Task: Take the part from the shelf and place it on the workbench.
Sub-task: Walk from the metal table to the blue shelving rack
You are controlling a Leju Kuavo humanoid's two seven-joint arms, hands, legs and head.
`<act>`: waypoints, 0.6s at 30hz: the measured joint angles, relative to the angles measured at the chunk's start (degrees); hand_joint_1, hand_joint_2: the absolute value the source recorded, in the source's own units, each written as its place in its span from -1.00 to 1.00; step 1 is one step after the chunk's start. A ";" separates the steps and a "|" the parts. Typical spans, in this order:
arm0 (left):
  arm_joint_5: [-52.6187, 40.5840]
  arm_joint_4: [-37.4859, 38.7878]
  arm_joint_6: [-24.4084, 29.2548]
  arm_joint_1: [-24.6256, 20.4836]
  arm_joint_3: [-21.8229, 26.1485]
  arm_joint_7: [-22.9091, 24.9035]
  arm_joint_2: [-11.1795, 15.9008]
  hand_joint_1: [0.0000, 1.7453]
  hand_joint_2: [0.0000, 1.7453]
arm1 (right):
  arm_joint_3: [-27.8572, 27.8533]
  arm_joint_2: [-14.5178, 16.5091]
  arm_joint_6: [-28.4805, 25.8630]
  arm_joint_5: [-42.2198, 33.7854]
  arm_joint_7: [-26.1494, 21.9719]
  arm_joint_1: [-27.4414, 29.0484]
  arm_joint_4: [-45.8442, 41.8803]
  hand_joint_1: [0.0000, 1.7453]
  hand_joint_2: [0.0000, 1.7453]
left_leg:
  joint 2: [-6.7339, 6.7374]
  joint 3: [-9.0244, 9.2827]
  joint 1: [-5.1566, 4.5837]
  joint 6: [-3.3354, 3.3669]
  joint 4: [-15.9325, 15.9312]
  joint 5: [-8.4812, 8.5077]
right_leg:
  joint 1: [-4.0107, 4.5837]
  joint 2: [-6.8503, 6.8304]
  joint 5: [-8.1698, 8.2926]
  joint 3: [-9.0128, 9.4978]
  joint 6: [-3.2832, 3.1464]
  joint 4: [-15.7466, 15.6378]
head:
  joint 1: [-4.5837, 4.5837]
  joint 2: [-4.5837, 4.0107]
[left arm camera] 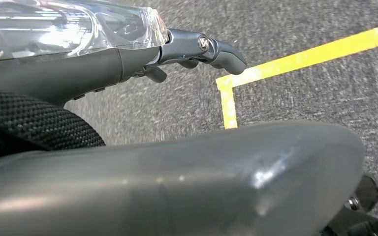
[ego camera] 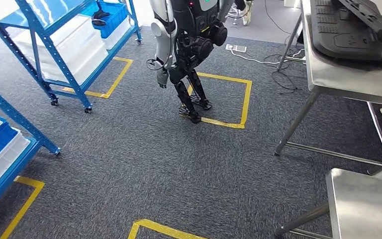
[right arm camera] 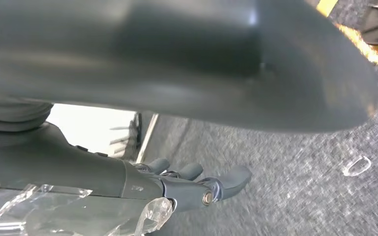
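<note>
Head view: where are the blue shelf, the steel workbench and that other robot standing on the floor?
blue shelf (ego camera: 50,50), head view, on its blue slanting upright post.
workbench (ego camera: 339,75), head view, on a bare patch of its steel top.
other robot (ego camera: 194,47), head view, on its dark hip.

Two blue shelf racks show: one (ego camera: 54,55) at the far left, one (ego camera: 10,144) at the near left. Two steel surfaces stand on the right, a far one (ego camera: 348,79) and a near one (ego camera: 363,209). Four yellow tape outlines mark the carpet; the fullest (ego camera: 246,99) lies under one other humanoid robot (ego camera: 184,45). One stack of black parts (ego camera: 353,30) rests on the far surface. White and blue bins fill the racks, too overlapped to count.
</note>
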 joint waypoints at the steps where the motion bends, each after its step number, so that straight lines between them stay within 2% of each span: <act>1: 0.01 0.00 0.01 -0.04 -0.01 -0.01 -0.01 -1.00 -1.00 | 0.00 -0.04 -0.01 0.00 0.00 0.03 0.01 -1.00 -1.00 | -0.72 -0.09 0.02 -0.35 0.24 -0.21 | -0.14 1.24 1.34 1.25 -0.04 -3.17 | 0.00 0.00; 2: 0.03 0.00 0.03 -0.12 -0.01 -0.01 -0.02 -1.00 -1.00 | 0.00 -0.04 -0.01 0.01 -0.05 0.04 0.01 -1.00 -1.00 | -1.28 -0.28 -0.02 -0.68 0.44 -0.34 | -0.24 2.19 1.90 1.93 -0.21 -4.99 | -0.01 0.00; 3: 0.06 0.00 0.07 -0.18 -0.01 -0.02 -0.02 -1.00 -1.00 | 0.00 -0.04 -0.01 0.01 -0.09 -0.01 0.02 -1.00 -1.00 | -1.77 -0.53 -0.02 -0.96 0.55 -0.39 | -0.19 2.53 1.76 2.06 -0.53 -5.48 | -0.01 0.00; 5: 0.14 0.00 0.14 -0.24 -0.01 -0.02 0.00 -1.00 -1.00 | 0.01 -0.01 -0.02 0.01 -0.15 -0.18 0.02 -1.00 -1.00 | -2.63 -0.79 0.21 -1.30 0.59 -0.34 | 0.01 1.18 1.81 2.09 -1.34 -5.53 | -0.01 0.00; 6: 0.16 0.00 0.16 -0.23 -0.01 -0.02 0.01 -1.00 -1.00 | 0.01 0.00 -0.04 -0.01 -0.13 -0.23 0.02 -1.00 -1.00 | -1.95 -0.99 0.25 -1.46 1.07 -0.60 | 0.06 0.52 1.79 2.24 -1.68 -5.59 | -0.03 0.00; 7: 0.17 0.00 0.18 -0.26 -0.01 -0.02 0.02 -1.00 -1.00 | 0.01 0.00 -0.08 -0.02 -0.12 -0.20 0.03 -1.00 -1.00 | -0.59 -1.63 0.23 -1.64 2.54 -1.36 | 0.09 -0.20 1.76 2.40 -2.04 -5.65 | -0.10 0.00; 9: 0.17 0.00 0.20 -0.35 -0.01 -0.02 0.03 -1.00 -1.00 | 0.00 -0.07 -0.16 -0.10 -0.05 -0.04 0.04 -1.00 -1.00 | 3.07 -4.80 0.13 -2.01 9.08 -4.41 | 0.27 -1.65 1.57 2.64 -2.60 -5.71 | -0.23 0.00; 10: 0.16 0.00 0.20 -0.40 -0.01 -0.02 0.02 -1.00 -1.00 | 0.00 -0.11 -0.19 -0.14 0.01 0.03 0.05 -1.00 -1.00 | 4.01 -7.03 0.18 -2.13 13.34 -6.15 | 0.42 -2.43 1.44 2.71 -2.79 -5.71 | -0.27 0.00; 11: 0.16 0.00 0.20 -0.40 -0.01 -0.02 0.02 -1.00 -1.00 | 0.00 -0.15 -0.19 -0.19 0.07 0.07 0.05 -1.00 -1.00 | 4.41 -8.99 0.24 -2.16 16.96 -7.37 | 0.55 -3.20 1.30 2.77 -2.90 -5.71 | -0.27 0.00; 12: 0.15 0.00 0.20 -0.37 -0.01 -0.01 0.01 -1.00 -1.00 | 0.00 -0.18 -0.19 -0.20 0.12 0.07 0.06 -1.00 -1.00 | 4.57 -10.09 0.25 -2.09 18.81 -7.63 | 0.67 -3.99 1.16 2.88 -2.96 -5.71 | -0.28 0.00; 13: 0.12 0.00 0.19 -0.33 -0.01 -0.01 0.01 -1.00 -1.00 | 0.00 -0.18 -0.18 -0.19 0.13 0.06 0.06 -1.00 -1.00 | 4.69 -9.91 0.20 -1.89 18.24 -6.81 | 0.76 -4.74 1.00 3.05 -2.97 -5.71 | -0.28 0.00; 14: 0.09 0.00 0.19 -0.30 -0.01 -0.01 0.02 -1.00 -1.00 | 0.00 -0.18 -0.17 -0.19 0.13 0.02 0.06 -1.00 -1.00 | 5.01 -8.54 0.06 -1.57 15.42 -5.11 | 0.83 -5.47 0.82 3.31 -2.95 -5.71 | -0.28 0.00; 16: 0.00 0.00 0.15 -0.27 -0.02 0.03 0.02 -1.00 -1.00 | 0.01 -0.18 -0.17 -0.17 0.11 -0.04 0.06 -1.00 -1.00 | 7.26 -4.05 -0.62 -0.66 6.70 -1.47 | 0.97 -6.80 0.36 3.98 -2.73 -5.71 | -0.27 0.00; 17: -0.03 -0.01 0.13 -0.27 -0.04 0.05 -0.01 -1.00 -1.00 | 0.01 -0.18 -0.17 -0.17 0.09 -0.06 0.06 -1.00 -1.00 | 8.29 -2.47 -1.00 -0.33 3.55 -0.52 | 1.03 -7.32 0.11 4.25 -2.53 -5.74 | -0.26 0.00; 18: -0.04 -0.01 0.11 -0.25 -0.05 0.06 -0.03 -1.00 -1.00 | 0.02 -0.18 -0.17 -0.17 0.08 -0.12 0.06 -1.00 -1.00 | 8.93 -1.66 -1.33 -0.13 1.82 -0.20 | 1.07 -7.82 -0.11 4.48 -2.28 -5.79 | -0.25 0.00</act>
